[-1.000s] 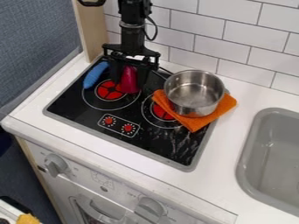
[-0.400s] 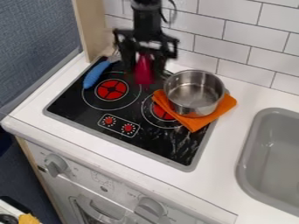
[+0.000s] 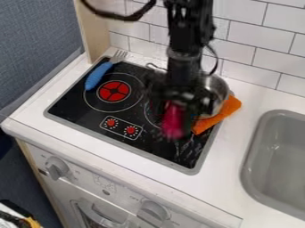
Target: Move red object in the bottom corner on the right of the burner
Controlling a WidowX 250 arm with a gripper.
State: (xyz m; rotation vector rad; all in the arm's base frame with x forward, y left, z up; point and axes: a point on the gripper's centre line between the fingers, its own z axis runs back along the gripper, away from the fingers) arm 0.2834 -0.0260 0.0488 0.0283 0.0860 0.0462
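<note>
The arm (image 3: 184, 67) is black, with looping black cables (image 3: 126, 18)

Back wall: white rectangular tiles (image 3: 277, 51), dark grout, staggered courses. Pale wood upright (image 3: 95, 33) at white desk (image 3: 232, 144)'s back left corner; textured blue-grey surface (image 3: 35, 40) left of it. Grey sink (image 3: 283, 151) set into desk, right. White cabinet front (image 3: 128, 193) below, grey knobs (image 3: 57, 168). Light even.

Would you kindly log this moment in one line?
end effector above stovetop | red object in grasp | blue-handled fork at far left corner
</note>
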